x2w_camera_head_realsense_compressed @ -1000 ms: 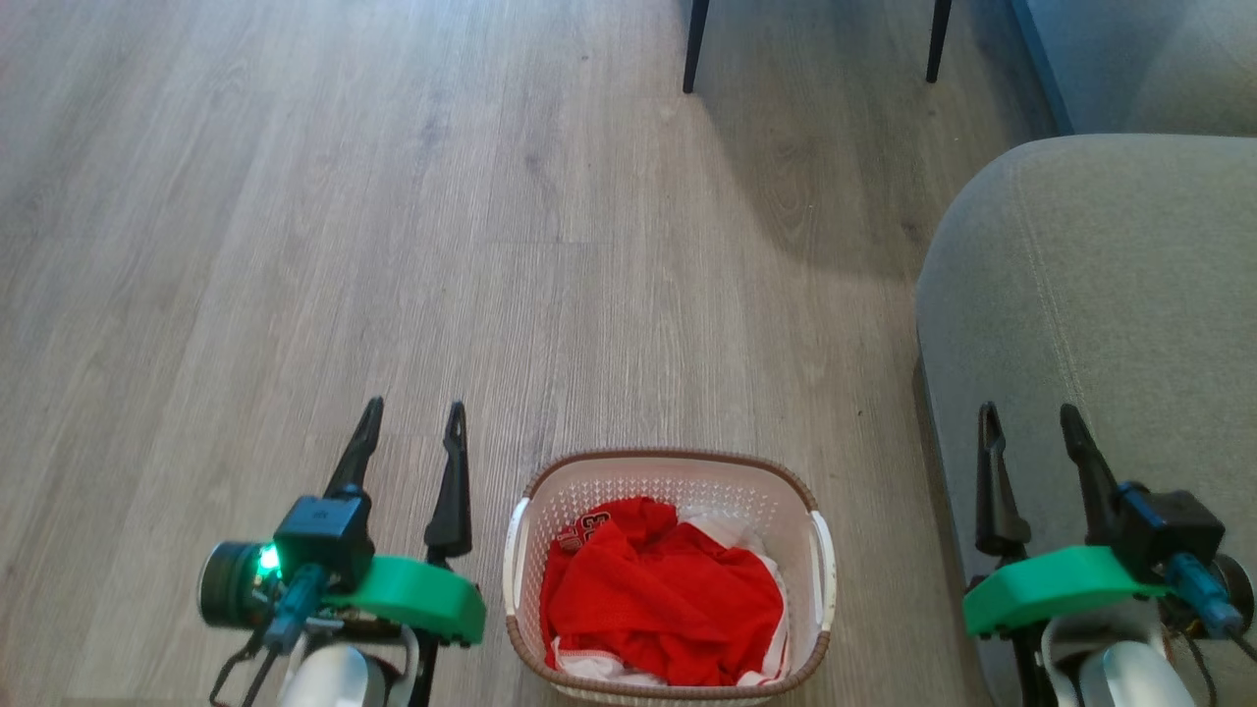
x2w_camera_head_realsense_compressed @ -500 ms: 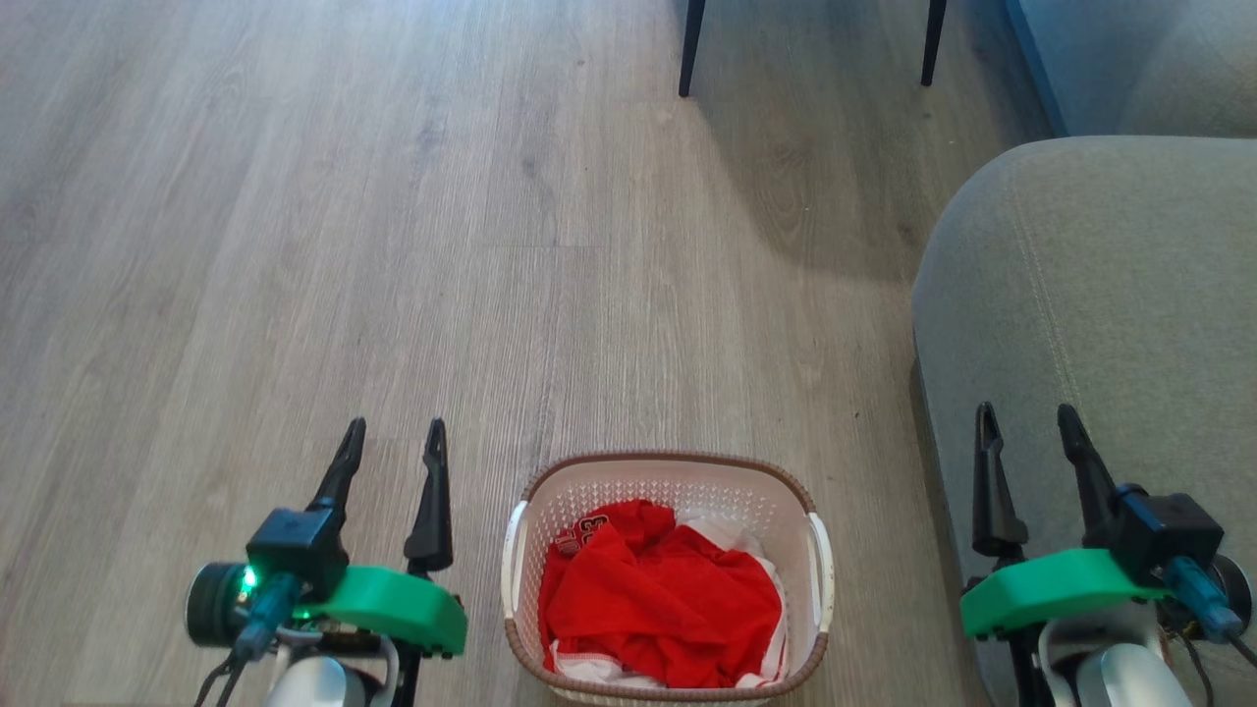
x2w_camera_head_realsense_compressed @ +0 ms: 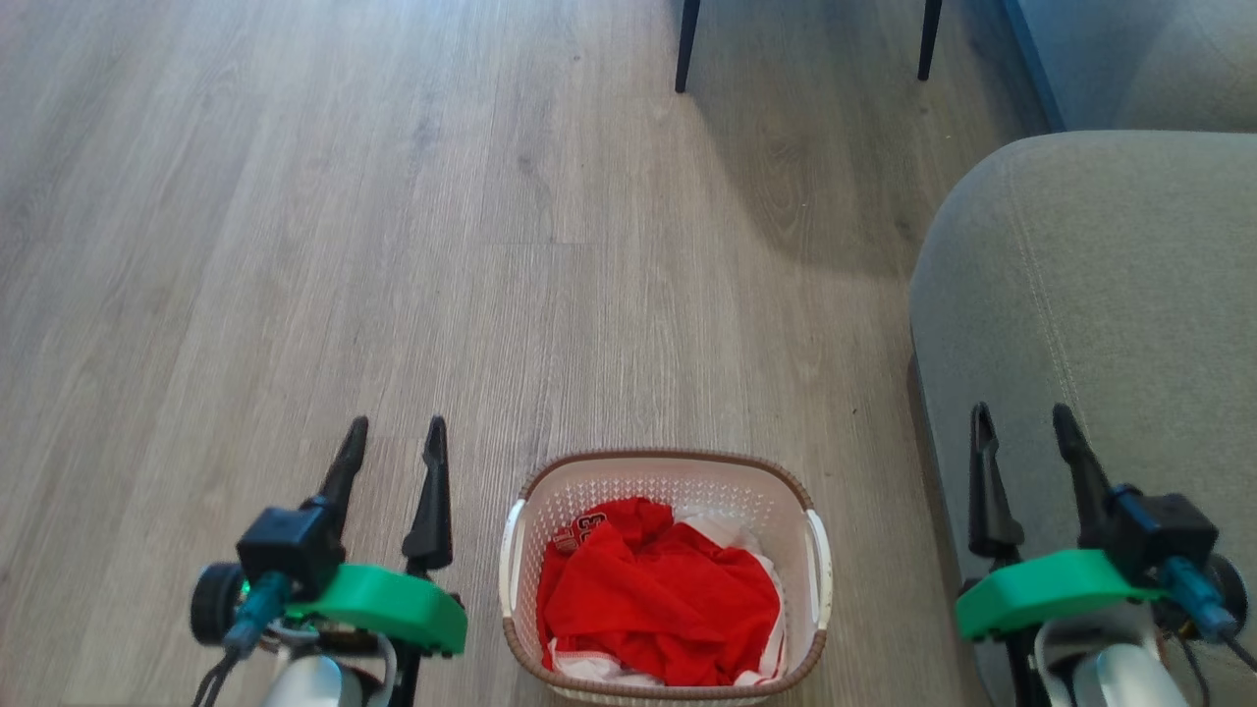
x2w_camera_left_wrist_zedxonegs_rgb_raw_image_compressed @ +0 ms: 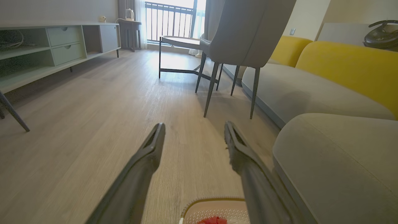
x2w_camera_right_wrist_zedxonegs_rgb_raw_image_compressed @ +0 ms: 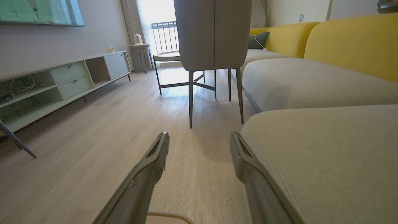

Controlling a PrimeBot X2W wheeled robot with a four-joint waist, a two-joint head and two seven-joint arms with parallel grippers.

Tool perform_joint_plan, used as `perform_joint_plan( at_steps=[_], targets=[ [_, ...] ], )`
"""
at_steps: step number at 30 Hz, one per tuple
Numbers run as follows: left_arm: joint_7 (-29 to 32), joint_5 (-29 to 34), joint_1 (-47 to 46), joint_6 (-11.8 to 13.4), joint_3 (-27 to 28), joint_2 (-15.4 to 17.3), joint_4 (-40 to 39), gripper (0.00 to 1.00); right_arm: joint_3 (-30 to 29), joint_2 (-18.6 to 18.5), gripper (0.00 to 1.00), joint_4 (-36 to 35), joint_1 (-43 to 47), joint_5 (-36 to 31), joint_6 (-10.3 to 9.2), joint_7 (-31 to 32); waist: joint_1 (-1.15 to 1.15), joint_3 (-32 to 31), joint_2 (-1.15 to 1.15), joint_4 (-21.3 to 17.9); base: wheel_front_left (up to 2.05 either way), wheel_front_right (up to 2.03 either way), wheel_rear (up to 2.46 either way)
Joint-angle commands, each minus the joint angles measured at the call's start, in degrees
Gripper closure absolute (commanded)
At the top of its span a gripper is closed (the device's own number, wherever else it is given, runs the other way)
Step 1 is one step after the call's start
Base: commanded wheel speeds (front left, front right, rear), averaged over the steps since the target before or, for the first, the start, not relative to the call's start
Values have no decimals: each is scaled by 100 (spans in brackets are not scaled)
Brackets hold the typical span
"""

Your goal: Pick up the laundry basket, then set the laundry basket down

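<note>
Basket: laundry basket (x2w_camera_head_realsense_compressed: 671, 457) sits on the wood floor (x2w_camera_head_realsense_compressed: 393, 196) right in front of the robot, between the two arms, with red clothes (x2w_camera_head_realsense_compressed: 663, 599) heaped inside.
Axis: looks longer side to side, one white handle facing each arm.
Left gripper (x2w_camera_head_realsense_compressed: 397, 426): the nearer one, just beside the left handle (x2w_camera_head_realsense_compressed: 509, 552); fingers parted, gripping nothing, touching nothing.
Right gripper (x2w_camera_head_realsense_compressed: 1019, 410): farther off, over the grey sofa (x2w_camera_head_realsense_compressed: 1100, 295) edge; fingers parted about as wide, empty.
Coming move: both must swing inward and down to the handles, and I reckon the right has farther to go.
</note>
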Motion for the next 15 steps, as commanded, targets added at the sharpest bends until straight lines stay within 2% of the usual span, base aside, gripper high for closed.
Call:
perform_joint_plan(
  at_steps=[1, 5, 15],
  targets=[
    [0, -1, 0, -2, 0, 0, 0, 100, 1, 0, 100, 3, 0, 1, 0, 0, 0, 1, 0, -1, 0, 0, 0],
    [24, -49, 104, 0, -19, 3, 292, 100, 12, 12, 100, 315, 50, 51, 0, 17, 0, 3, 0, -7, 0, 0, 0],
    [154, -721, 50, -54, 88, 39, 314, 100, -13, -29, 100, 371, -15, 741, 3, 148, 0, 8, 0, -52, 0, 0, 0]
  ],
)
